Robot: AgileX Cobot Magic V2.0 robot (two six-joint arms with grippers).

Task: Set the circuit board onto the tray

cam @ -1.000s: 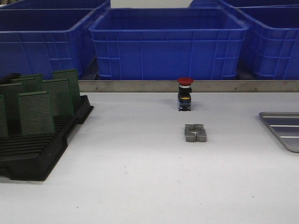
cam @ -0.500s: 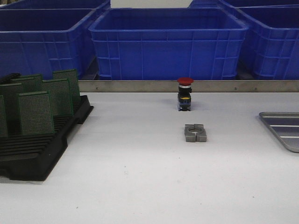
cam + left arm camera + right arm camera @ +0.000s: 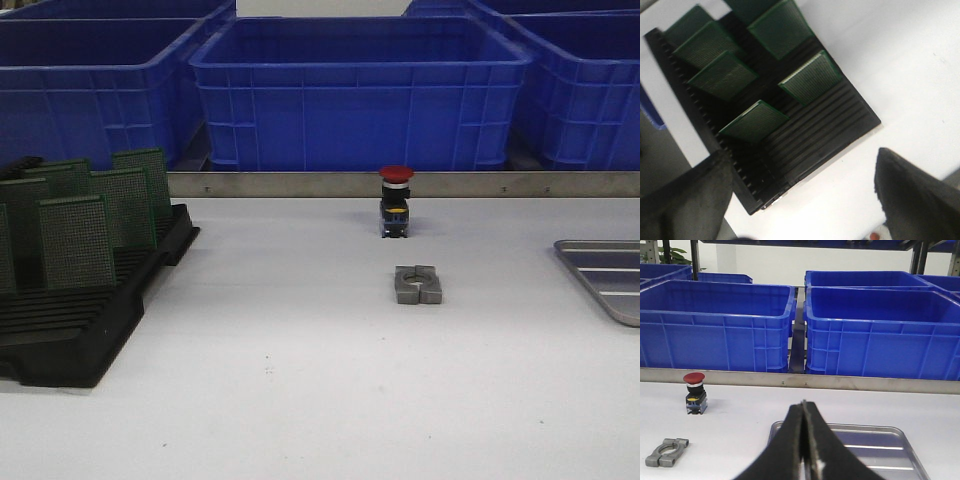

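Observation:
Several green circuit boards (image 3: 77,242) stand upright in a black slotted rack (image 3: 60,345) at the table's left. The grey metal tray (image 3: 610,275) lies at the right edge, partly cut off, with nothing on its visible part. Neither gripper shows in the front view. In the left wrist view my left gripper (image 3: 802,195) is open and empty, hovering above the rack's (image 3: 830,125) near corner, with the circuit boards (image 3: 810,77) further along. In the right wrist view my right gripper (image 3: 803,410) is shut on nothing, just in front of the tray (image 3: 880,437).
Blue plastic crates (image 3: 360,90) line the back behind a metal rail (image 3: 300,184). A red push button (image 3: 396,200) stands mid-table near the rail, and a grey metal clamp (image 3: 418,284) lies just in front of it. Both also show in the right wrist view, button (image 3: 695,390) and clamp (image 3: 667,451).

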